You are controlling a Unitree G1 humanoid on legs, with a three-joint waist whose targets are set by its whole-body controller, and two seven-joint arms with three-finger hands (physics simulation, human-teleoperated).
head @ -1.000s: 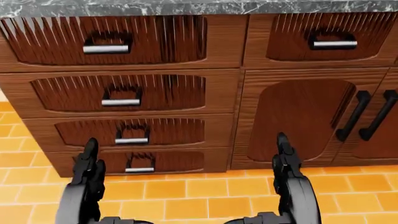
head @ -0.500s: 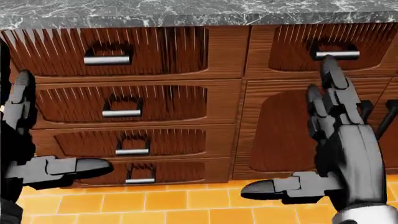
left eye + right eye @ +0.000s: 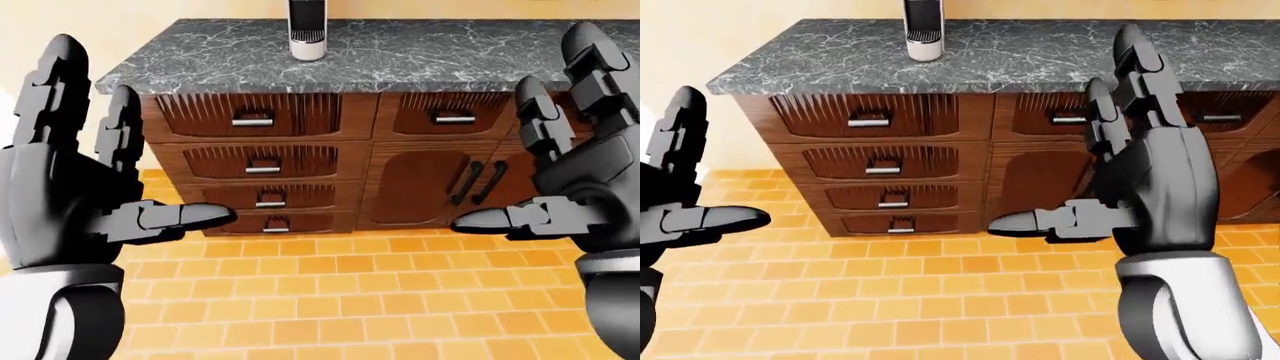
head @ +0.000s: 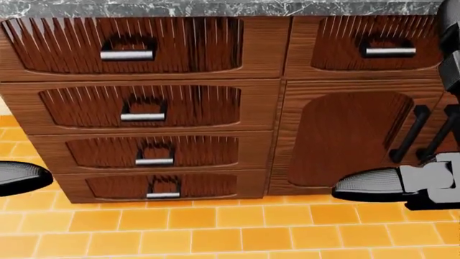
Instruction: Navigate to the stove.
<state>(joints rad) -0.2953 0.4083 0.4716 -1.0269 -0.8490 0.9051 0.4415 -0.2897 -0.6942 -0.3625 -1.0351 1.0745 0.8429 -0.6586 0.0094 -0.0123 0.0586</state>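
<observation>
No stove in sight. I face drawers (image 3: pixel 262 160) under a marble worktop (image 3: pixel 400 52) (coffee machine (image 3: pixel 307 30) near the middle of the view). Left hand (image 3: pixel 70 187) and right hand (image 3: pixel 1140 187) raised, fingers apart, empty; which way to turn, cannot tell.

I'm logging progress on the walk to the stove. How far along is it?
Done: nothing that shows. No stove appears in any view. In hand: the robot faces a drawer cabinet under a marble counter, left hand and right hand raised, open and empty. Left: finding and reaching the stove.
</observation>
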